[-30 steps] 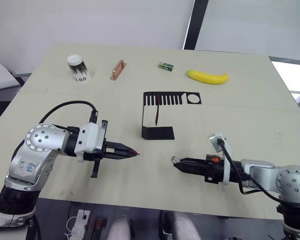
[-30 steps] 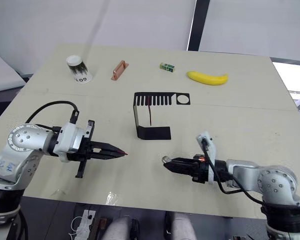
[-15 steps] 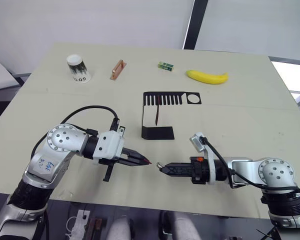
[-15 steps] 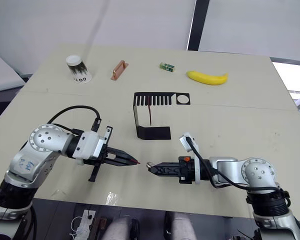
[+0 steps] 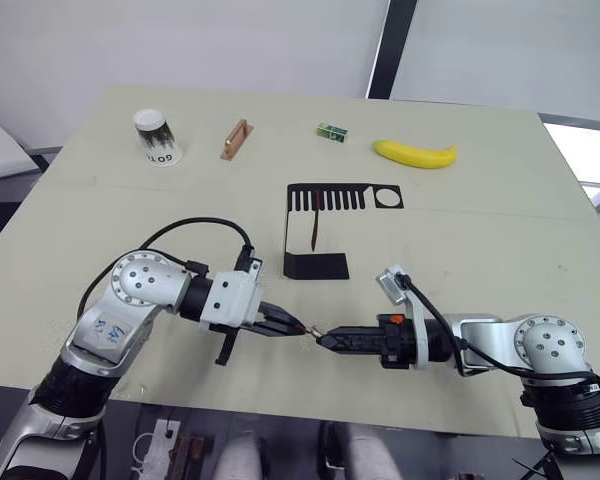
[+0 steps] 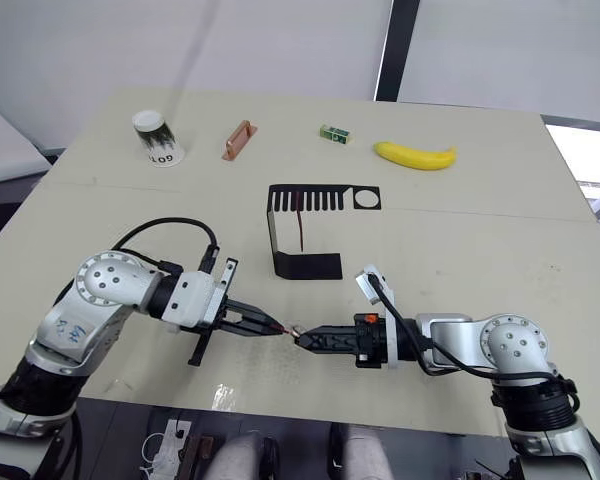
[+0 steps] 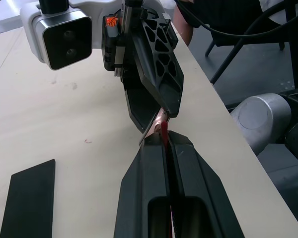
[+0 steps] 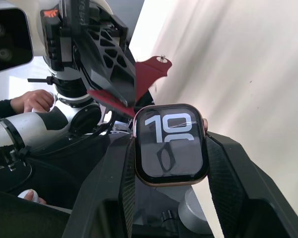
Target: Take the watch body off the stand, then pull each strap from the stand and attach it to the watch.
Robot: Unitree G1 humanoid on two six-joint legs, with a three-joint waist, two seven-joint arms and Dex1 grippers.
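Red strap [image 8: 148, 69] pinched in the left claw [image 5: 298, 327] touches the watch body [image 8: 171, 144], held tight by the right claw [image 5: 323, 340] near the table's [image 5: 500, 230] front edge.

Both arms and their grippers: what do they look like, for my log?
Silver-grey rounded joint housings with white wrist sections. The left gripper and right gripper have tapered black fingers with lattice cut-outs. Black cables loop over each forearm; the right wrist has an orange spot, and the left arm bears blue scribbled marks.
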